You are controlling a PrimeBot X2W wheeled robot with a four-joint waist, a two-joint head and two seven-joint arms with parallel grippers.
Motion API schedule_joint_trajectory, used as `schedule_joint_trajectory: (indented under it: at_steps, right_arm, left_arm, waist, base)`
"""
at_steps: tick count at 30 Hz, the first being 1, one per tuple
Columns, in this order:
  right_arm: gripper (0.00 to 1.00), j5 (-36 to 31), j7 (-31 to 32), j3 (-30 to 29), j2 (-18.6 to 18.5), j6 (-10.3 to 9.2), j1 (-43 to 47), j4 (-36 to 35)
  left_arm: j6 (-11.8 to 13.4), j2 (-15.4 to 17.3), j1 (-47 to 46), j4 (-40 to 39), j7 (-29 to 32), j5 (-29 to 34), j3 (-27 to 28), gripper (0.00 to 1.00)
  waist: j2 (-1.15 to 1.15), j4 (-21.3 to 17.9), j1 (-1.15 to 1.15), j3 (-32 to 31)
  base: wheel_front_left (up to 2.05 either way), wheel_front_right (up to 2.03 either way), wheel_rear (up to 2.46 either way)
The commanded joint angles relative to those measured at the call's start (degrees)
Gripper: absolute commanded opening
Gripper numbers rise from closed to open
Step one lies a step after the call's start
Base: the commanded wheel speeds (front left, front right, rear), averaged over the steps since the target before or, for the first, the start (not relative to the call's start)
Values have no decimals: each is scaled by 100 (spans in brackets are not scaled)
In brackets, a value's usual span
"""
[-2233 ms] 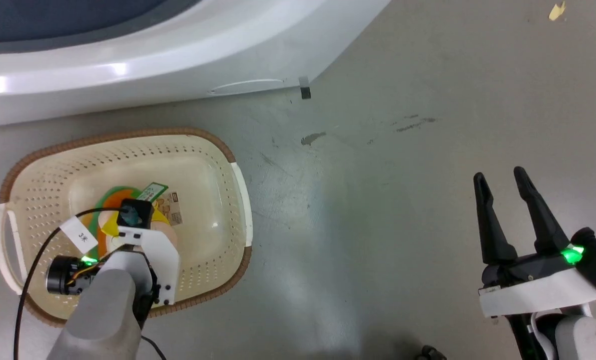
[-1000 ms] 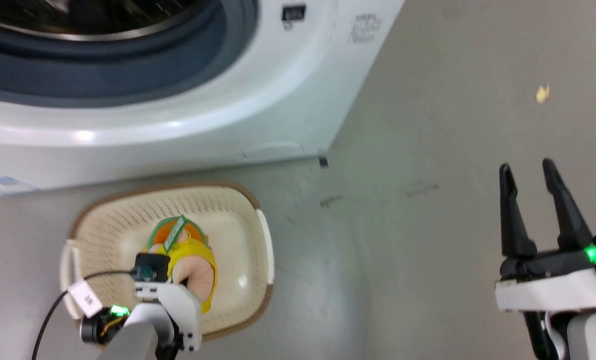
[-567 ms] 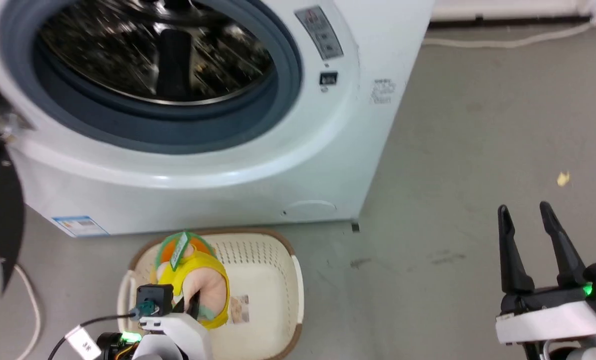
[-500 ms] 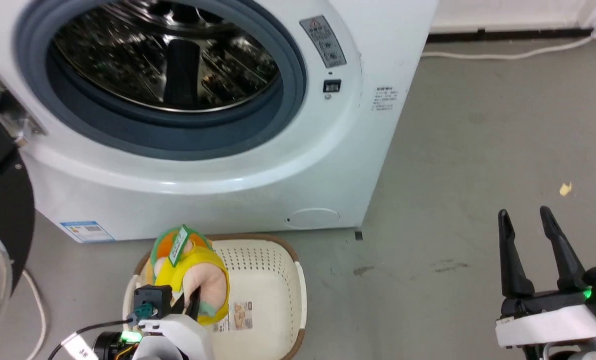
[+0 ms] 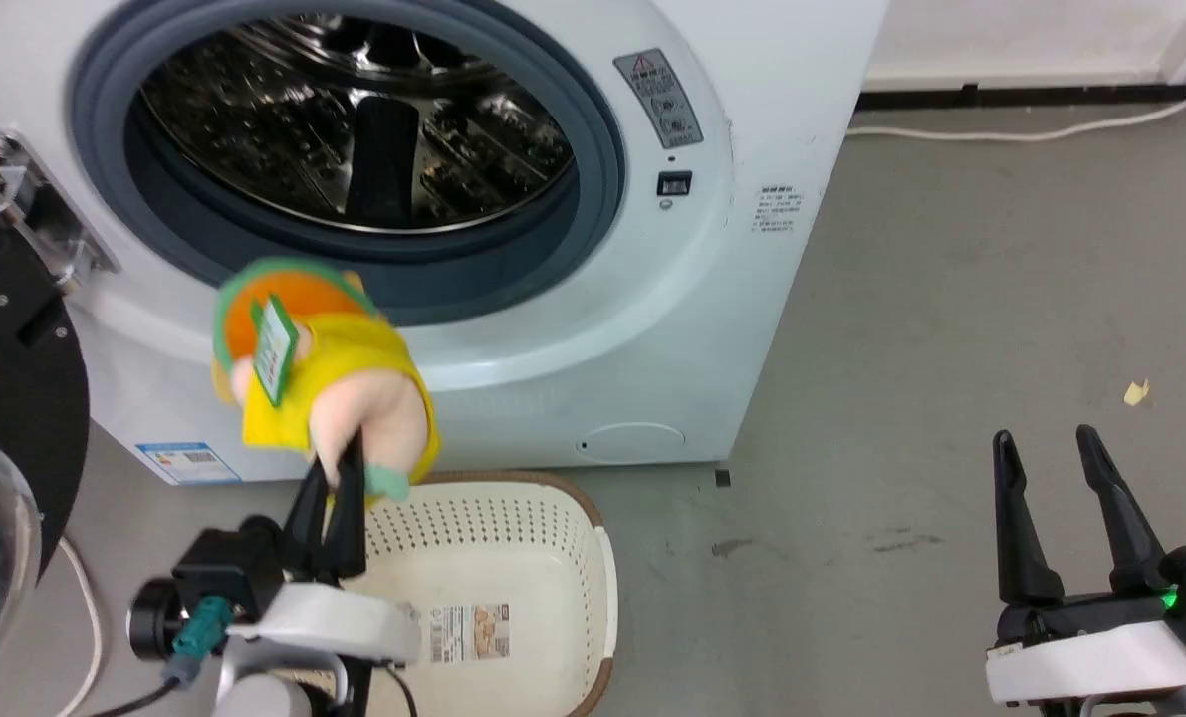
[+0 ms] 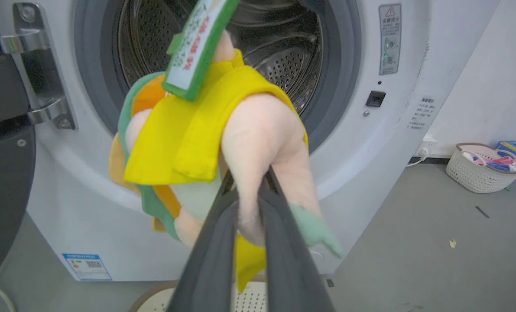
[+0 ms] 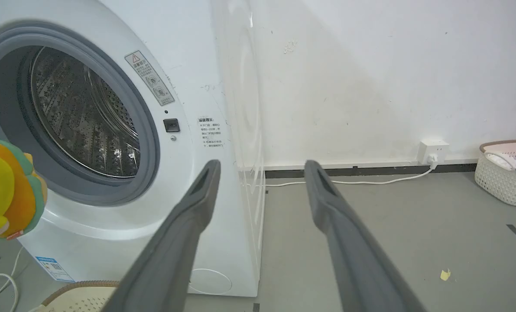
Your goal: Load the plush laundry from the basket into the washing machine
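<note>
Yellow-orange plush doll is hanging clamped in the left pincer; the white washer's steel drum is gaping at twelve o'clock.

The tips of the left end effector are buried in the plush laundry. The left arm covers part of the basket, whose near rim runs off the head view's bottom edge. The print on the washing machine labels is too small to read.

The right gripper hangs with dark fingers spread, facing the large white front-loading washing machine. Yellow-and-orange plush doll at the left edge, in front of its grey seal.
</note>
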Motion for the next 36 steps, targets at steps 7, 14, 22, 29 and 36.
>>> schedule_joint_trajectory:
  at_steps: [7,14,22,29,36]
  right_arm:
    - [100,34,-25,73,7,-5,-269,-136]
    - [100,184,-25,158,7,-5,-704,-206]
    - [100,568,-25,256,7,-5,-1068,-181]
    - [100,835,-25,377,7,-5,-1296,-112]
    - [100,964,-25,429,7,-5,-1444,-80]
  left_arm:
    - [-129,100,-1055,-225,58,10,201,0]
    - [-177,492,-2795,395,877,67,253,0]
    - [-248,1252,-4834,1370,1862,243,366,0]
    - [-334,1790,-6542,2494,2723,507,214,0]
    - [-401,1953,-7438,3379,3319,742,-85,0]
  waist:
    - [0,-194,0,932]
    - [0,-527,0,1968]
    - [0,-969,0,2876]
    - [0,-1206,0,3405]
    - [0,-1303,0,3678]
  base:
    - [0,0,0]
    - [0,0,0]
    - [0,0,0]
    - [0,0,0]
    - [0,0,0]
